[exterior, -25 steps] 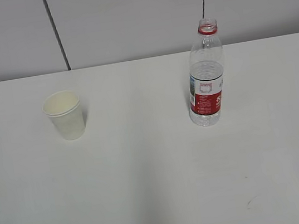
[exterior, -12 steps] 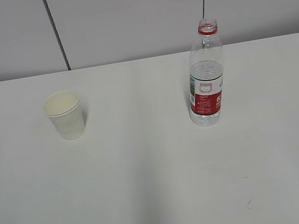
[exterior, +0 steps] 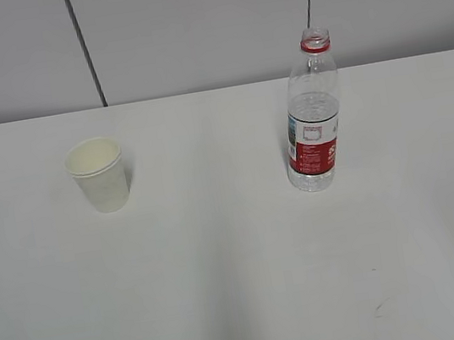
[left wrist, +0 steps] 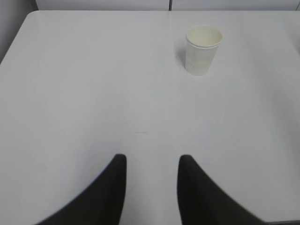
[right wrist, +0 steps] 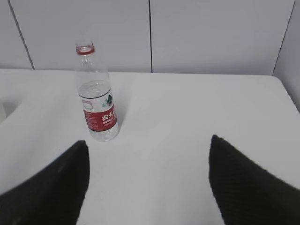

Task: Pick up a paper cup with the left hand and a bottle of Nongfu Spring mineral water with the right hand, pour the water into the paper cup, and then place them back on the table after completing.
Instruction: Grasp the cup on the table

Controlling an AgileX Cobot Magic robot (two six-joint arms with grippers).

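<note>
A white paper cup (exterior: 98, 175) stands upright on the left of the white table (exterior: 223, 256). It also shows in the left wrist view (left wrist: 201, 49), far ahead and to the right of my left gripper (left wrist: 151, 161), which is open and empty. A clear, uncapped Nongfu Spring bottle (exterior: 313, 114) with a red label and red neck ring stands upright on the right, part full of water. In the right wrist view the bottle (right wrist: 97, 96) stands ahead and left of my right gripper (right wrist: 149, 143), which is wide open and empty. Neither arm shows in the exterior view.
A grey panelled wall (exterior: 206, 28) runs behind the table's far edge. A tiny dark mark (exterior: 378, 308) lies near the front right of the table. The table's right edge (right wrist: 286, 96) shows in the right wrist view.
</note>
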